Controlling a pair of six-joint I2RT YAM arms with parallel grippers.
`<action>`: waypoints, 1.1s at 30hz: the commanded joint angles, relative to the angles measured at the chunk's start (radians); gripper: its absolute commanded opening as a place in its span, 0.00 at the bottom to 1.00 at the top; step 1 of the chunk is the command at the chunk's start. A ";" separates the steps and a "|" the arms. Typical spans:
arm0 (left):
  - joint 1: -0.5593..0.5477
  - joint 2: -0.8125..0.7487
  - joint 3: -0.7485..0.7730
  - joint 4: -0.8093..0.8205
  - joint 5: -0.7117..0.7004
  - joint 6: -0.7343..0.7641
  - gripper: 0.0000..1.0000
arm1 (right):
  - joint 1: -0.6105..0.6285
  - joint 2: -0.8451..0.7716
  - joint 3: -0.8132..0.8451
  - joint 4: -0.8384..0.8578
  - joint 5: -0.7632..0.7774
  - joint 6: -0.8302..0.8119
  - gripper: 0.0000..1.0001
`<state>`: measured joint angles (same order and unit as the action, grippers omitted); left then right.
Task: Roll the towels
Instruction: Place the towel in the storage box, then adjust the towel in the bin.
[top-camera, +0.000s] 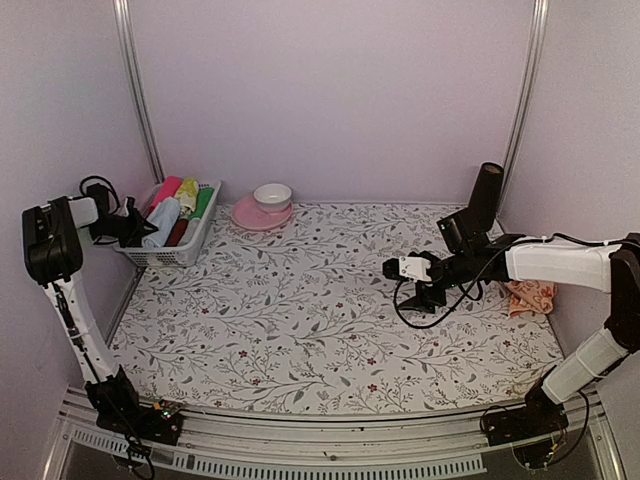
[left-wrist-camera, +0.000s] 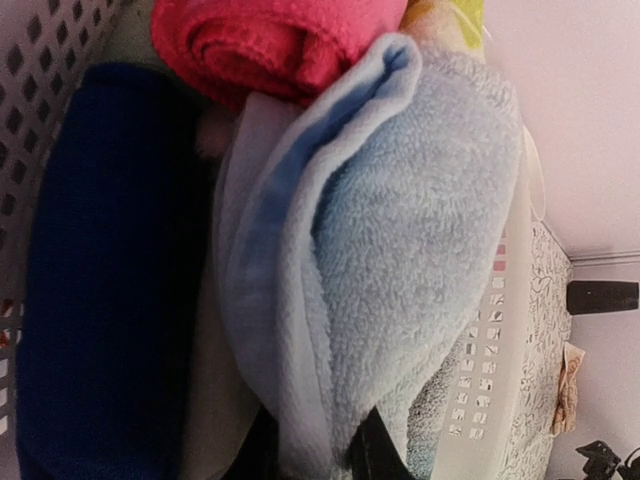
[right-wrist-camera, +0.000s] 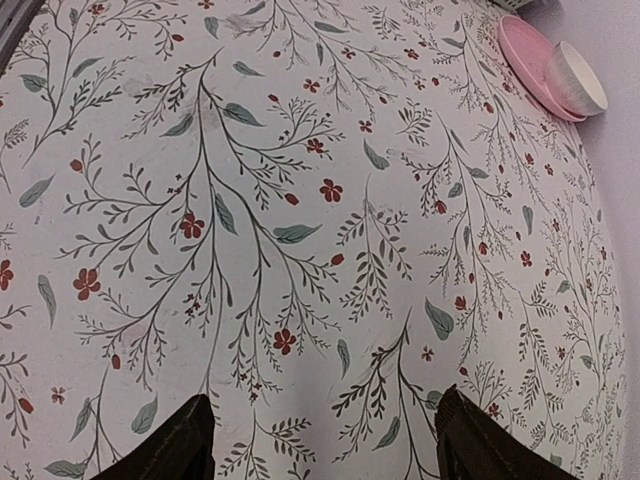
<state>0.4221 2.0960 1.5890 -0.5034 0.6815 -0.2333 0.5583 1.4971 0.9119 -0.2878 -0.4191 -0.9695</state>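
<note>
The pale blue towel (left-wrist-camera: 400, 250) fills the left wrist view and hides nearly all of the left gripper (left-wrist-camera: 318, 452). Only dark bits of its fingers (left-wrist-camera: 376, 455) peek out at the bottom edge. They seem to pinch the towel. The dark blue roll (left-wrist-camera: 100, 280) is cut off at the bottom, and the pink roll (left-wrist-camera: 270, 40) at the top. From above, the peach towel (top-camera: 530, 297) lies partly behind the right arm (top-camera: 555, 262), and its prints are too small to make out. Only the tips of the right gripper (right-wrist-camera: 330, 445) show in its own view; the bottom edge cuts off the rest.
</note>
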 joint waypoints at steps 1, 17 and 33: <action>0.017 0.031 0.031 -0.037 -0.119 0.014 0.07 | 0.011 0.008 0.022 -0.016 0.006 -0.011 0.77; -0.009 -0.175 -0.059 0.043 -0.334 -0.040 0.56 | 0.026 0.017 0.024 -0.016 0.023 -0.012 0.77; -0.210 -0.280 -0.068 0.127 -0.439 0.098 0.55 | 0.032 0.030 0.026 -0.017 0.036 -0.012 0.77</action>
<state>0.2874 1.8565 1.5085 -0.4187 0.3058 -0.2230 0.5835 1.5135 0.9119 -0.2920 -0.3931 -0.9833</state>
